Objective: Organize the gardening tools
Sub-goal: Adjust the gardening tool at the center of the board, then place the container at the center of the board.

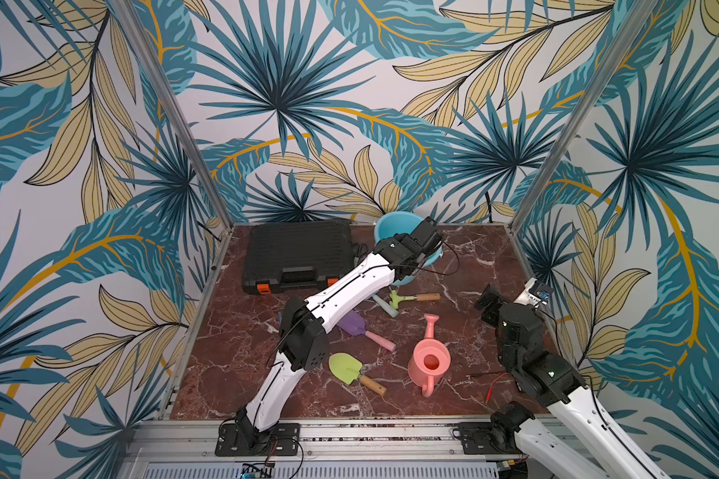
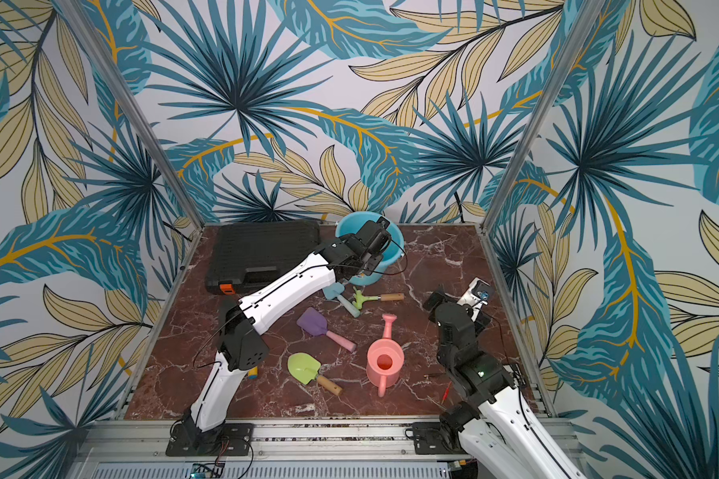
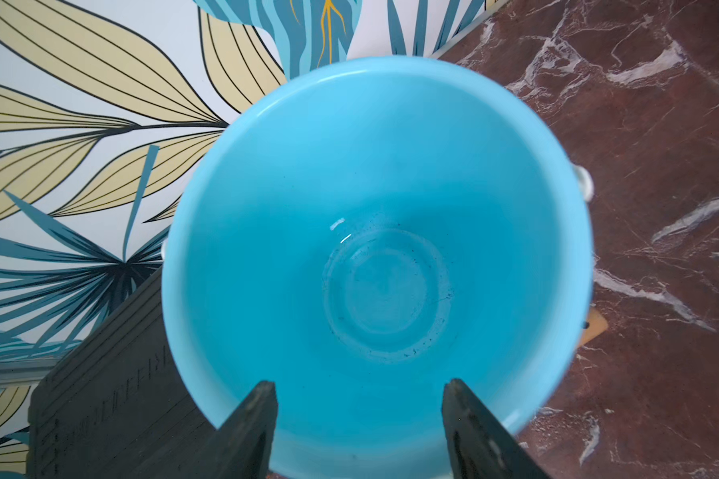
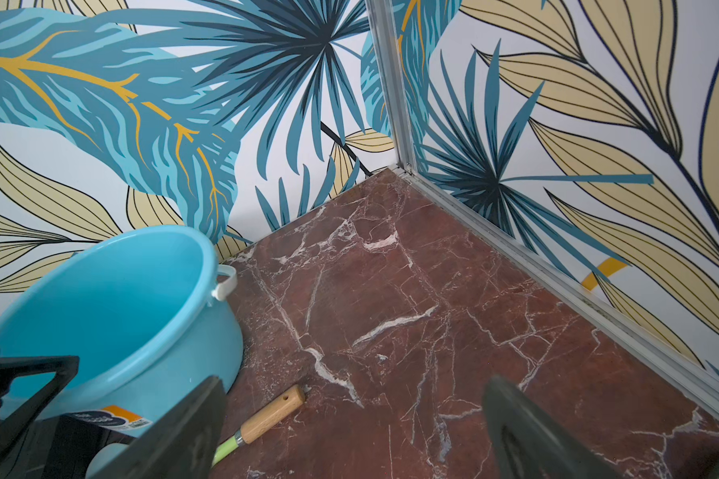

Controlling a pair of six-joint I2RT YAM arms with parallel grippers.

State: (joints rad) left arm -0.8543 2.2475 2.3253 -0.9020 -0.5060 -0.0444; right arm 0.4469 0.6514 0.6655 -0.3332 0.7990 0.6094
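Jaws of the left gripper point(image 3: 360, 383) are seen parted above the bucket point(image 3: 266, 166), and nothing is gripped between them. The right gripper point(image 4: 355, 381) is spread wide over the table point(image 4: 391, 290), likewise gripping nothing. The bucket is set at the table's far edge, just beside the case point(image 2: 262, 253). In both top views the rake point(image 2: 360, 297), trowel point(image 2: 333, 291), scoop point(image 2: 312, 322), shovel point(image 2: 304, 368) and upright watering can point(image 2: 385, 363) are found on the table, outside the bucket; the trowel is partly covered by the left arm.
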